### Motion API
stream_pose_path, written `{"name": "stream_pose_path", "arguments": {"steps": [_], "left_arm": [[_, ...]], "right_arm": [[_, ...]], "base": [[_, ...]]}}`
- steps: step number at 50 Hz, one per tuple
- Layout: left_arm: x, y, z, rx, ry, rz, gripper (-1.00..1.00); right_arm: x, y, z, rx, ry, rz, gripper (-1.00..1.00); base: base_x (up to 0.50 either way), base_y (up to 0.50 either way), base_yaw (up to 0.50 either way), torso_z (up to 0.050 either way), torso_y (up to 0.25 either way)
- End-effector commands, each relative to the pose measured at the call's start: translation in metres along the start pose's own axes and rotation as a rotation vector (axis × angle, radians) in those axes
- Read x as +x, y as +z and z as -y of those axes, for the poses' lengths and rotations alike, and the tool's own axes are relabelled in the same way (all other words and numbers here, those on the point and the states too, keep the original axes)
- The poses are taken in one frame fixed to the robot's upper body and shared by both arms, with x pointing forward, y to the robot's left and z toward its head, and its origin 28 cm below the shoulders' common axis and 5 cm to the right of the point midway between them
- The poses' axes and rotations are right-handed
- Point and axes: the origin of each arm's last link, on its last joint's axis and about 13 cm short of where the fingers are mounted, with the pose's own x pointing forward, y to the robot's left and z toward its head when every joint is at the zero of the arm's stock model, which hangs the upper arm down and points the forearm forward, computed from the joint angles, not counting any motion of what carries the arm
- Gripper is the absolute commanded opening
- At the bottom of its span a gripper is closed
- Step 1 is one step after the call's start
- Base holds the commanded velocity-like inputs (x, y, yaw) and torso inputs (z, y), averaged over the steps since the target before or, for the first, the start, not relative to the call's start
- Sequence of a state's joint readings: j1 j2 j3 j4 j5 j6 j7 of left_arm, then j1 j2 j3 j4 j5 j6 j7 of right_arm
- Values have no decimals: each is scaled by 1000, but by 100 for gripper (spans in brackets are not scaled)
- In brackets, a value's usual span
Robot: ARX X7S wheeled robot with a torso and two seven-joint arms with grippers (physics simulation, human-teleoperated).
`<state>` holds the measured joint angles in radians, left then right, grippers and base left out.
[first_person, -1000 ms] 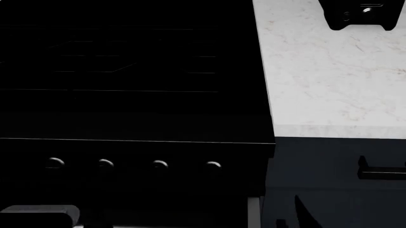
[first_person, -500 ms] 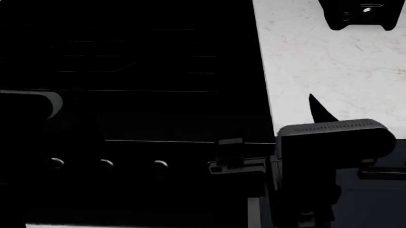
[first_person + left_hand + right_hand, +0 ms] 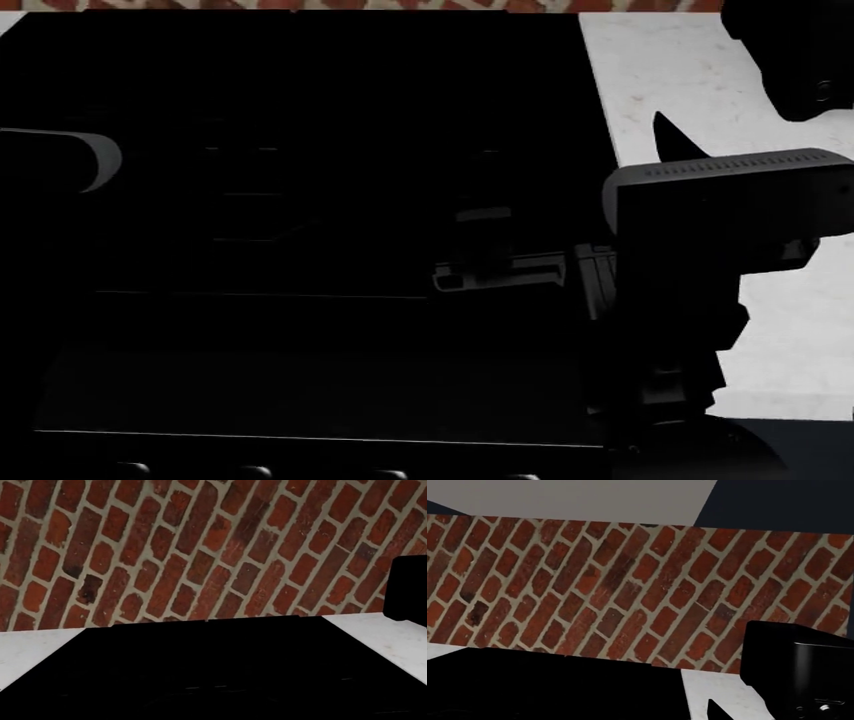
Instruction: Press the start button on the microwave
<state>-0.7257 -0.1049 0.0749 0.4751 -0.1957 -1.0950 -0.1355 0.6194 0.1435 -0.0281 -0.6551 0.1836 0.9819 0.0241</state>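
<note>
No start button shows in any view. In the head view my right arm's grey wrist housing (image 3: 727,205) hangs over the seam between a black stove (image 3: 307,110) and a white counter (image 3: 694,80). One dark fingertip (image 3: 665,135) of the right gripper stands out against the counter and also shows in the right wrist view (image 3: 715,711). The other finger is lost against the black stove. My left arm's grey-capped link (image 3: 67,158) enters from the left. The left gripper is black on black in every view.
A black boxy appliance with small round controls sits on the counter at the far right (image 3: 801,60) (image 3: 800,675) (image 3: 408,592). A red brick wall (image 3: 200,545) backs the stove and counter. Stove knobs (image 3: 387,474) line the front edge.
Both arms have risen into the head view. The view has shifted up: the stove knobs now sit at the lower edge and the brick wall shows at the top.
</note>
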Motion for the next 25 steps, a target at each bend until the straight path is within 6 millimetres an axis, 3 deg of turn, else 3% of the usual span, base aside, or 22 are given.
{"name": "stream_pose_path", "arguments": {"steps": [1,15,23,25], "left_arm": [[0,1,1,9,-12,-3,100],[-5,1,2,12,-24,7,100],[-5,0,1,10,-22,5,100],[-5,0,1,9,-23,6,100]], "right_arm": [[-1,7,-1,28,12,13,100],[-6,10,-4,39,44,51,100],[-8,10,-4,36,44,51,100],[-8,9,-4,41,46,56,100]], "base": [[418,-180,0,0,0],[326,-299,0,0,0],[498,-147,0,0,2],[0,0,0,0,0]]}}
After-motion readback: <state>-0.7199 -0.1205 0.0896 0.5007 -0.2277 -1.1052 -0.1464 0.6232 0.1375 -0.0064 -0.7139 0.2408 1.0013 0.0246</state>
